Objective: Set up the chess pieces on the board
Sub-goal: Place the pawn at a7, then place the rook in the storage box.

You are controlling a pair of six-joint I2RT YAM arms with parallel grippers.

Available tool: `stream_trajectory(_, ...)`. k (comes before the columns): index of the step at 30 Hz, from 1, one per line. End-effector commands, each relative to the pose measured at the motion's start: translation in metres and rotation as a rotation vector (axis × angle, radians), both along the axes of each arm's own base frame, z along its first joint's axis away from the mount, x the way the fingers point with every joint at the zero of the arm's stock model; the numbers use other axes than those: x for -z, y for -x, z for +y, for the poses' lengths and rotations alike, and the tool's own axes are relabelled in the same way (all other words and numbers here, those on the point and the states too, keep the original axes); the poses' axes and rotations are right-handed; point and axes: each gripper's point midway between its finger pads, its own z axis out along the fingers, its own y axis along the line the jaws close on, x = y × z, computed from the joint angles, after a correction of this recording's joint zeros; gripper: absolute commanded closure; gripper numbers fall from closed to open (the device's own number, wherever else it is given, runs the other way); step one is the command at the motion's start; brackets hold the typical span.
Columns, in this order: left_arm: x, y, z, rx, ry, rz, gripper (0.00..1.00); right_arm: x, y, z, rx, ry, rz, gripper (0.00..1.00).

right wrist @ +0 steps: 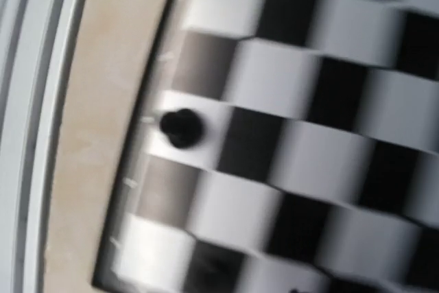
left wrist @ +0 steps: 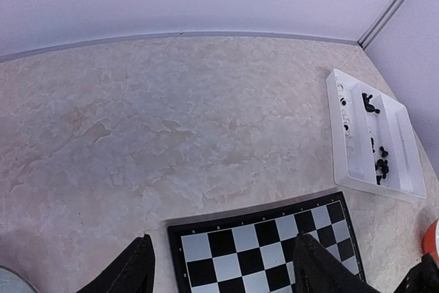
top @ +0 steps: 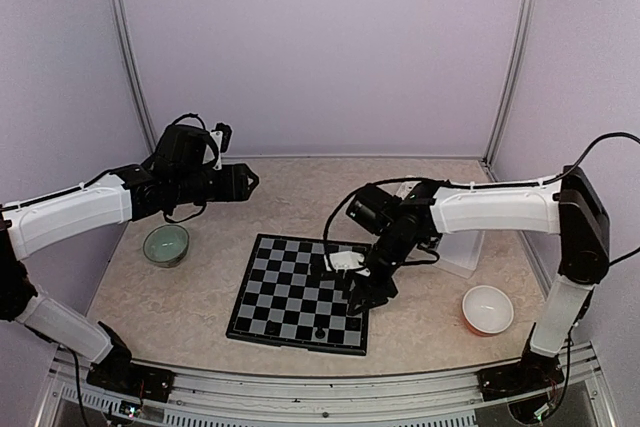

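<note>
The board lies flat at the table's middle, with one black chess piece near its front edge. The right wrist view is blurred and close over the board; it shows that piece on a light square by the border. My right gripper hangs low over the board's right edge; its fingers do not show in its own view. My left gripper is open and empty, raised over the board's far left corner. More black pieces lie in the white tray.
A green bowl stands left of the board. A white bowl with an orange outside stands at the right front. The tray sits behind the right arm, with a few white pieces. The table's metal rail runs beside the board.
</note>
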Motion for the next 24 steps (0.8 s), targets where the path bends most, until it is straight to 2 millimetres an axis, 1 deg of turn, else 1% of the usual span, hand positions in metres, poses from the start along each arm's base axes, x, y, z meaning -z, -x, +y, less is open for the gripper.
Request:
stream_trajectory(1,-0.006,0.002,-0.012,0.053,0.041,-0.015,0.31,-0.056,-0.057,-0.034,0.178,-0.124,0.022,0.58)
stream_trajectory(5,-0.003,0.008,-0.026,0.096,0.023,-0.023,0.31,-0.061,-0.128,-0.093,0.427,-0.093,-0.060,0.64)
stream_trajectory(7,0.001,0.009,-0.034,0.116,0.003,-0.023,0.31,-0.061,-0.156,-0.122,0.524,-0.071,-0.106,0.68)
stream_trajectory(9,0.004,0.011,-0.041,0.137,-0.014,-0.025,0.31,-0.055,-0.179,-0.151,0.601,-0.011,-0.165,0.70)
stream_trajectory(11,0.008,0.011,-0.047,0.152,-0.021,-0.021,0.31,-0.043,-0.189,-0.171,0.612,0.071,-0.221,0.71)
stream_trajectory(13,0.010,0.011,-0.050,0.167,-0.024,-0.020,0.31,-0.029,-0.195,-0.185,0.606,0.148,-0.265,0.72)
stream_trajectory(15,0.013,0.010,-0.053,0.178,-0.031,-0.017,0.31,-0.019,-0.202,-0.195,0.604,0.195,-0.298,0.73)
stream_trajectory(19,0.016,0.008,-0.055,0.188,-0.039,-0.013,0.31,-0.002,-0.209,-0.203,0.555,0.250,-0.318,0.75)
stream_trajectory(24,0.020,0.007,-0.055,0.192,-0.040,-0.006,0.31,0.013,-0.219,-0.206,0.481,0.301,-0.337,0.77)
